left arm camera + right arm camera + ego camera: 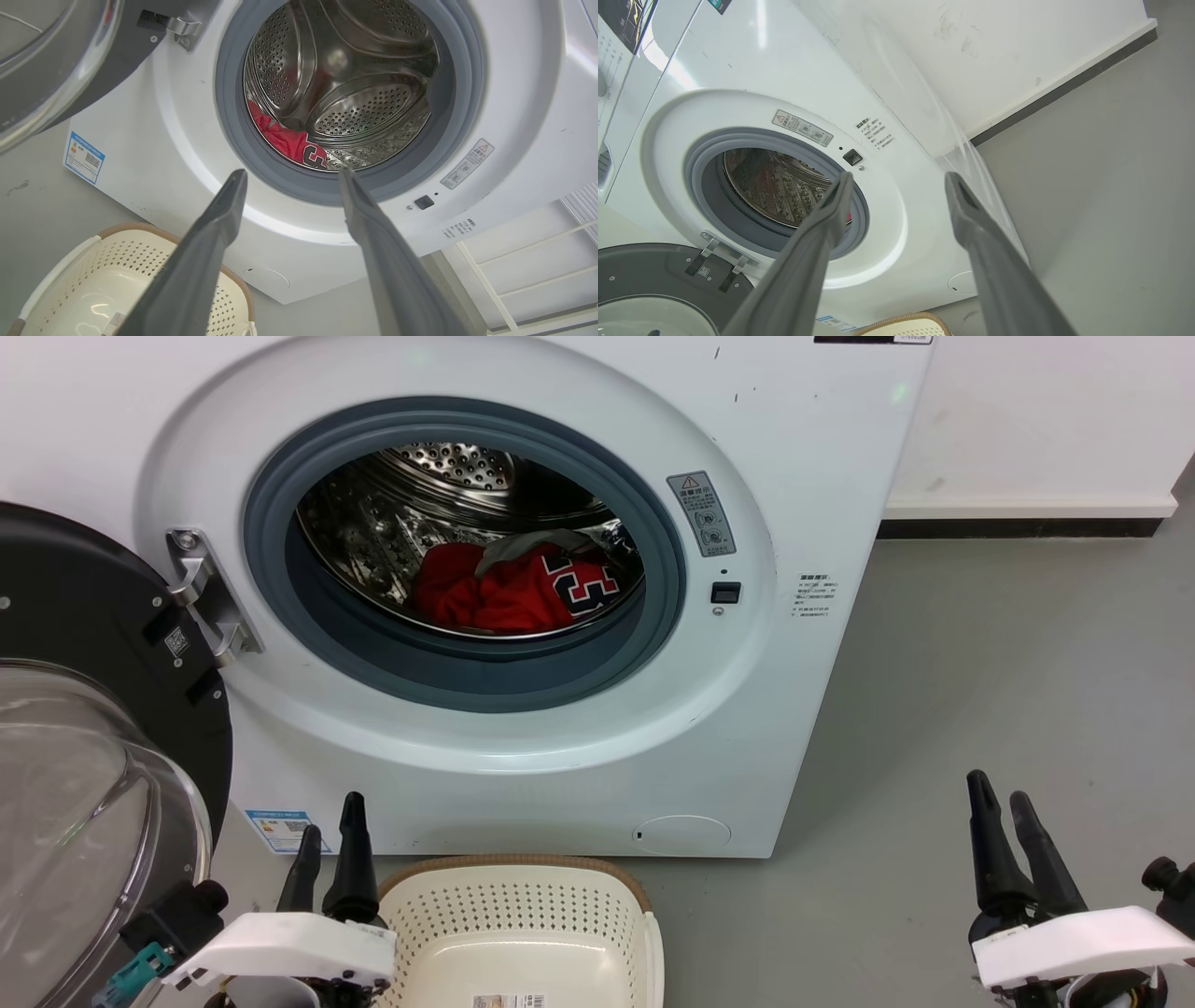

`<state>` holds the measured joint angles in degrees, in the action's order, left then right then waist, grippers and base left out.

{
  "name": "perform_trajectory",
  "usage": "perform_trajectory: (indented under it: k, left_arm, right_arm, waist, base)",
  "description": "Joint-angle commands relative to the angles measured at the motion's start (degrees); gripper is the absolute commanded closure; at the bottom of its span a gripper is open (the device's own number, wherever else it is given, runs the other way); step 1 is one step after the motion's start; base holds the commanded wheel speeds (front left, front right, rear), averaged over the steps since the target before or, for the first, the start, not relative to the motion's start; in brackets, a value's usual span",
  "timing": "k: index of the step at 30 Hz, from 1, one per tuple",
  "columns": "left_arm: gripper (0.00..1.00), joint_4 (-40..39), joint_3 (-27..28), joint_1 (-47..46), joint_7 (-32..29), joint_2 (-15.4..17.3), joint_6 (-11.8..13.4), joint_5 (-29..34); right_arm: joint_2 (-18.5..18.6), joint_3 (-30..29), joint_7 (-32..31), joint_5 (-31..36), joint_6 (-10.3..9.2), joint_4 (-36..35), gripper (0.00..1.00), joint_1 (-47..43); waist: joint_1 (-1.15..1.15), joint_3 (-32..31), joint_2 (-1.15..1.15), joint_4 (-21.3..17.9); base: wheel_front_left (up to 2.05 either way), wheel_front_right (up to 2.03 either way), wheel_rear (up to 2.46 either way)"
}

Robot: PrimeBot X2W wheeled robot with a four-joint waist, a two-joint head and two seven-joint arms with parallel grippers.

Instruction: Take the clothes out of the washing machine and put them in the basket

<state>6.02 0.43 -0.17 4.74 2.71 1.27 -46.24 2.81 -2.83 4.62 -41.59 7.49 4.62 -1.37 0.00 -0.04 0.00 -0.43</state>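
Observation:
The white washing machine stands in front of me with its glass door swung open to the left. In the bottom of the steel drum lie the red clothes, one showing a black number; a strip of them appears in the left wrist view. The cream basket with a brown rim sits on the floor below the opening. My left gripper is open beside the basket's left edge, holding nothing. Out on the floor to the right of the machine, my right gripper stands open and empty.
Grey floor stretches right of the machine, up to a white wall with a dark skirting strip. The open door crowds the space at the left, close to my left arm.

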Motion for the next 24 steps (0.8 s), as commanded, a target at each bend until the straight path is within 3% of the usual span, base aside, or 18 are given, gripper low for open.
perform_trajectory:
  k: [1,24]
  left_arm:
    - [0.0,-1.1,-0.3,0.2,0.6,0.1,0.2,2.4]
    - [0.0,-3.0,-1.6,2.0,4.2,0.2,2.7,18.1]
  right_arm:
    - [0.1,0.2,0.7,2.4,0.0,-1.3,0.0,-0.1]
    - [0.1,1.0,4.2,19.4,0.0,-3.8,0.0,-2.1]
  waist:
    - [0.0,0.0,0.0,0.0]
    - [0.0,0.0,0.0,-0.2]
  base:
    - [0.0,0.0,0.0]
    - [0.0,0.0,0.0]
